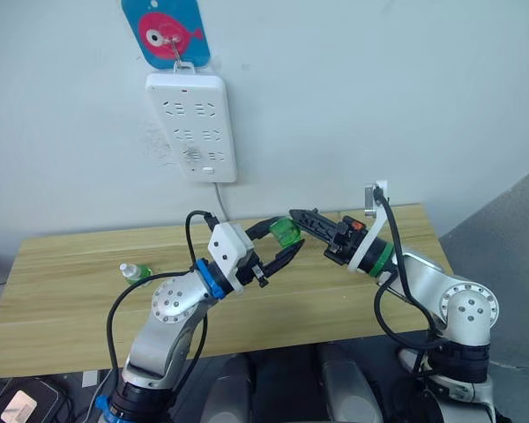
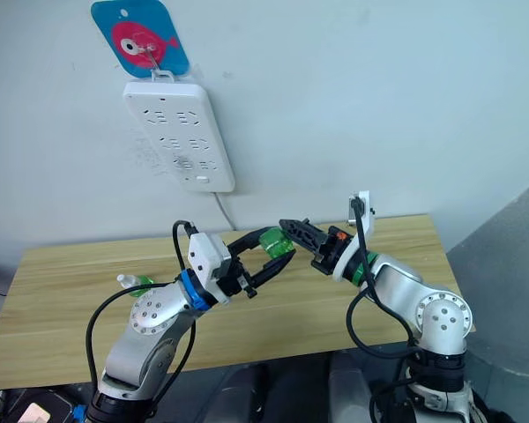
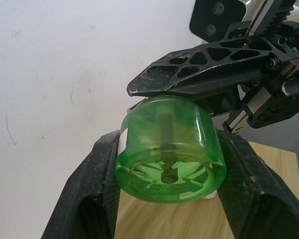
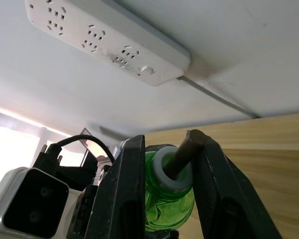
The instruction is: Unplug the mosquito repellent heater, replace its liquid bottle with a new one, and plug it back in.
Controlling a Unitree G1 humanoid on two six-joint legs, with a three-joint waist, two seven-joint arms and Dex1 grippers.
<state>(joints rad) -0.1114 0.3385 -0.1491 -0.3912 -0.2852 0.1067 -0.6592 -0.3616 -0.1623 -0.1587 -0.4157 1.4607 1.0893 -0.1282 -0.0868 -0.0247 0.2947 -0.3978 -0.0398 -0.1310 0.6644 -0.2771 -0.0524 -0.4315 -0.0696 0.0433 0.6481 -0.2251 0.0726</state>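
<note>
1. Two green bottles: one [image 1: 286,233] held in the air above the bench [image 1: 62,282], one [image 1: 135,272] lying on it
2. Left end effector [image 1: 286,240] pinching the raised bottle's body
3. Right end effector [image 1: 301,218] closed around its neck
4. One power strip [image 1: 191,125] on wall

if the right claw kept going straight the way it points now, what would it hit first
Probably the left claw: the right claw already closes on the green bottle that the left one grips, so it would push straight into it.
</note>
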